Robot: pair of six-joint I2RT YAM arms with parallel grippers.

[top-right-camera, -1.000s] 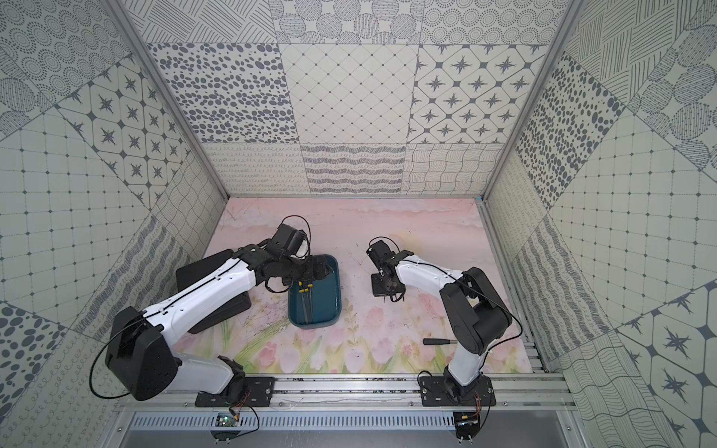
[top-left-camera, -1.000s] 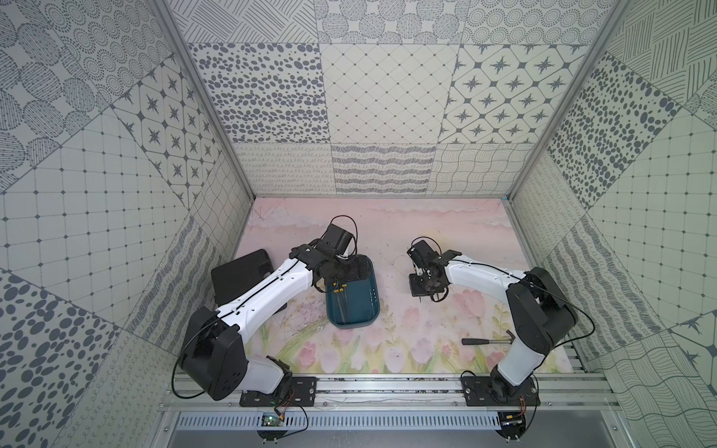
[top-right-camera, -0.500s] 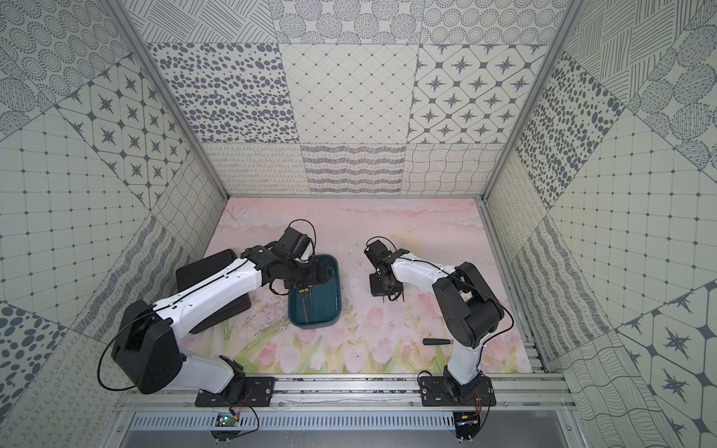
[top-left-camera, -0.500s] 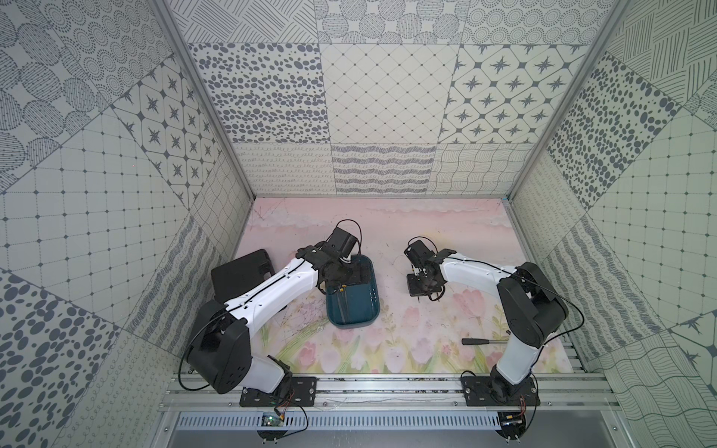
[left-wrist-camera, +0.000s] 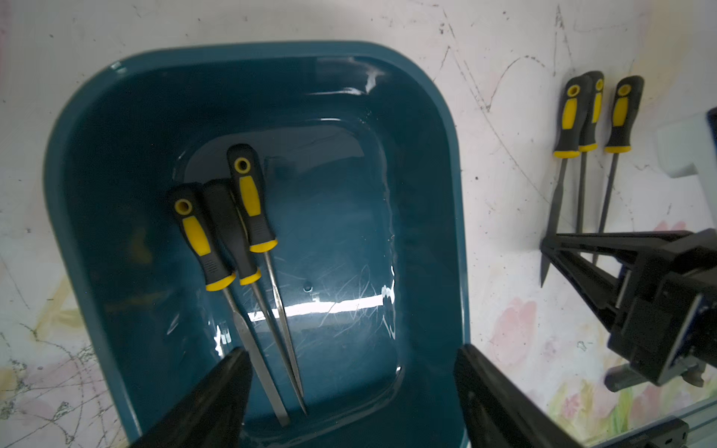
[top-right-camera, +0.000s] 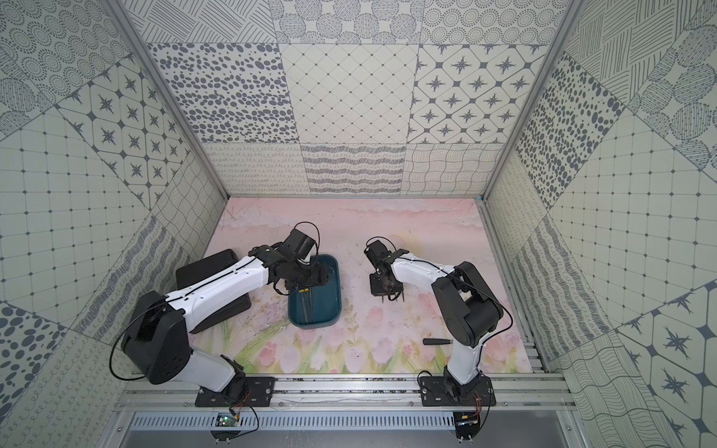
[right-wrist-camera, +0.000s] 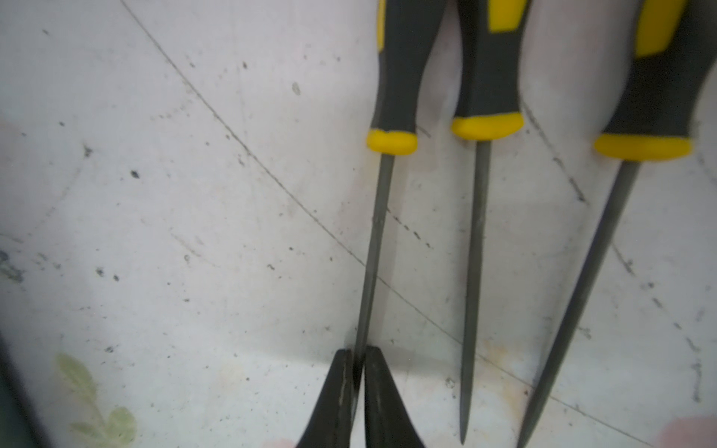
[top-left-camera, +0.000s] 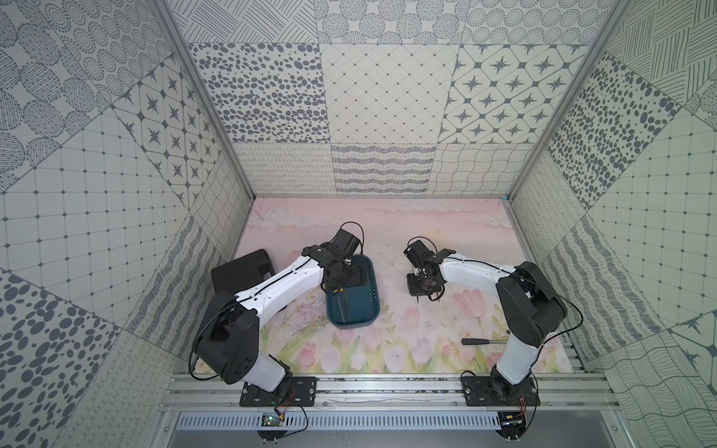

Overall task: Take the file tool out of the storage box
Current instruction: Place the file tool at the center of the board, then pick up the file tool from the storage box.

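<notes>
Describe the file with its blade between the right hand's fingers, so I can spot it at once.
Find the teal box near the middle of the mat; just to the robot's right of it, three files lie side by side. Yours is the file nearest the box. Unlike its two neighbours, which lie free, its blade is pinched in the right hand.

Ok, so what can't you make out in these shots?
Top views: left gripper covers one end of the storage box; files inside too small to count.
Right wrist: mat files blurred, handle tops cut off by frame edge.
Left wrist: right gripper, shut on one, hides some blades.
Top views: dark tool by right arm too small to identify.
</notes>
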